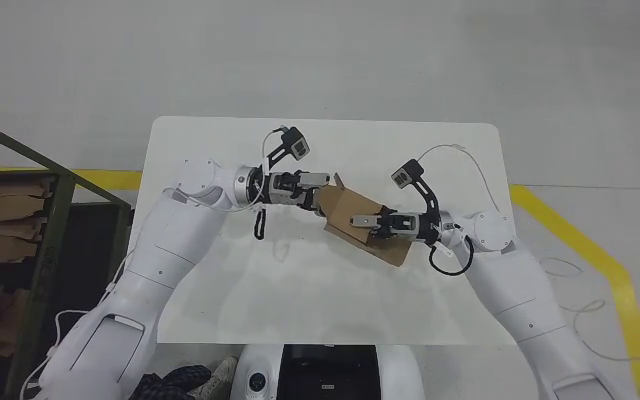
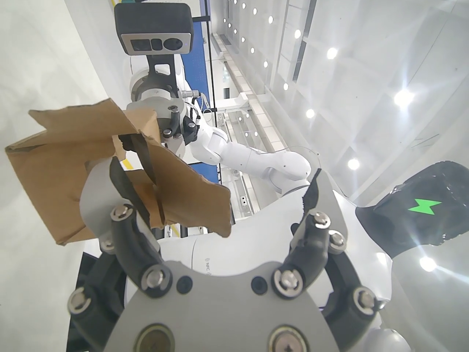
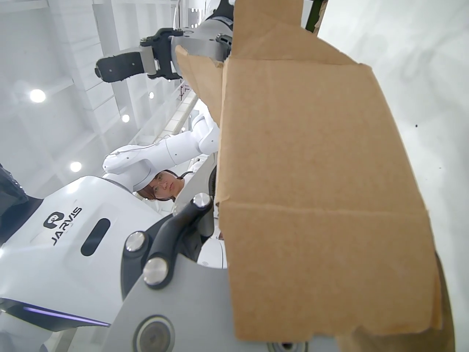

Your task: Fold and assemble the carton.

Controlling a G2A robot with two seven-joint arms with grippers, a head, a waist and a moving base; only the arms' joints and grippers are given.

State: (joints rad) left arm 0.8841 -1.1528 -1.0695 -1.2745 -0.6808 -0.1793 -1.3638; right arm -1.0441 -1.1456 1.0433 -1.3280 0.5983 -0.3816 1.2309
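Nearest body: right gripper [image 1: 383, 222] pinching carton [image 1: 355, 215] wall, jaws narrow on cardboard, likely anchoring it so other arm can be working on it.

Carton: brown, half-formed, tilting, hanging between both grippers over table [image 1: 200, 290] middle and appearing clear of surface.

Farther side: left gripper [image 2: 215, 164] spreading wide, holding nothing. One finger [image 2: 122, 184] tucking behind loose flap [image 2: 190, 199], other finger standing free, so probably pushing flap inward, not grasping.
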